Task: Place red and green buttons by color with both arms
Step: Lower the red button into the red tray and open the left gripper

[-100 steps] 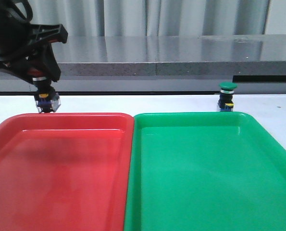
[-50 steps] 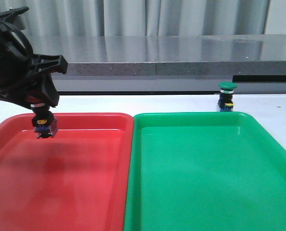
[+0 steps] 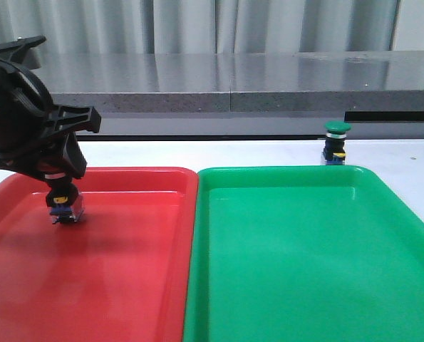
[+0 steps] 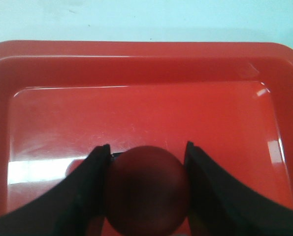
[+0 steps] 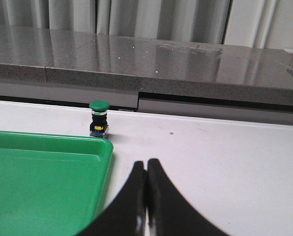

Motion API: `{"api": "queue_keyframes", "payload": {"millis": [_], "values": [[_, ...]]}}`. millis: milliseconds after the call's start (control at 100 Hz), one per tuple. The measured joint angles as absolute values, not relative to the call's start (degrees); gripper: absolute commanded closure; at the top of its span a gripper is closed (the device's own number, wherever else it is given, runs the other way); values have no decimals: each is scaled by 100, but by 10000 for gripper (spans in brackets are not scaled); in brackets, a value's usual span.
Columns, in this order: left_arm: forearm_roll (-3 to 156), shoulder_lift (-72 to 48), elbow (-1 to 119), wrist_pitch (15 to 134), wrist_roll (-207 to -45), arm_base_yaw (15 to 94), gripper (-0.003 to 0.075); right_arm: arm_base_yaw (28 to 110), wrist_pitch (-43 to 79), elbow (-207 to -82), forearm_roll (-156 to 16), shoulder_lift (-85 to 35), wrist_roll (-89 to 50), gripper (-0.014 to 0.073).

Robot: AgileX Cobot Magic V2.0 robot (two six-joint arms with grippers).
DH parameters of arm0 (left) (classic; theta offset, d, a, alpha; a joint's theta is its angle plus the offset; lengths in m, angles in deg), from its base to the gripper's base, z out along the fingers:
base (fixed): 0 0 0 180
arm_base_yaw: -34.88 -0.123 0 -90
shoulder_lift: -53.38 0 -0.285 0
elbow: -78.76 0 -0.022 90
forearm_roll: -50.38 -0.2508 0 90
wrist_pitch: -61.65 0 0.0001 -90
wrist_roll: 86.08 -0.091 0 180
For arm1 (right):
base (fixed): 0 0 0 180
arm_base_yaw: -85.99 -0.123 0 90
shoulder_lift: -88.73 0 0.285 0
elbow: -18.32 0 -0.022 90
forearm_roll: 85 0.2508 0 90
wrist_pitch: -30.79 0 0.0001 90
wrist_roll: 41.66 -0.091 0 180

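Note:
My left gripper (image 3: 60,187) is shut on the red button (image 3: 65,206), holding it by the cap just above the floor of the red tray (image 3: 126,285), near its far left part. In the left wrist view the dark-red cap (image 4: 147,189) sits between both fingers over the red tray (image 4: 146,69). The green button (image 3: 336,142) stands upright on the white table behind the green tray (image 3: 304,271). It also shows in the right wrist view (image 5: 99,118), past the green tray's corner (image 5: 38,182). My right gripper (image 5: 146,164) is shut and empty, over the table well short of the green button.
The two trays lie side by side and touch, filling the near table. A grey counter ledge (image 3: 233,92) runs along the back behind the white table strip.
My left gripper has carried the red button from behind the red tray's far rim forward and down into the tray. The green button has not moved.

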State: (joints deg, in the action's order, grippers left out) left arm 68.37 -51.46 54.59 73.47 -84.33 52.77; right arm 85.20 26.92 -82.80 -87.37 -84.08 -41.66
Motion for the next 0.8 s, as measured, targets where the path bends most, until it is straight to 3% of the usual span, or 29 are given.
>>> {"api": "queue_keyframes", "payload": {"millis": [150, 340, 440, 550, 800], "values": [[6837, -5158, 5459, 7335, -8424, 5277, 524, 8520, 2692, -8280, -8737, -8408, -4136, 661], [6837, -5171, 5459, 7335, -8424, 5277, 292, 8520, 2692, -8280, -8737, -8408, -4166, 661], [6837, -5171, 5459, 7335, -8424, 5277, 216, 8520, 2692, -8280, -8737, -8408, -4166, 661], [6837, -5171, 5459, 7335, -8424, 5277, 182, 8520, 2692, -8280, -8737, -8408, -4166, 661], [6837, -5171, 5459, 7335, -8424, 5277, 181, 8520, 2692, -8280, -8737, -8408, -4166, 661]]}}
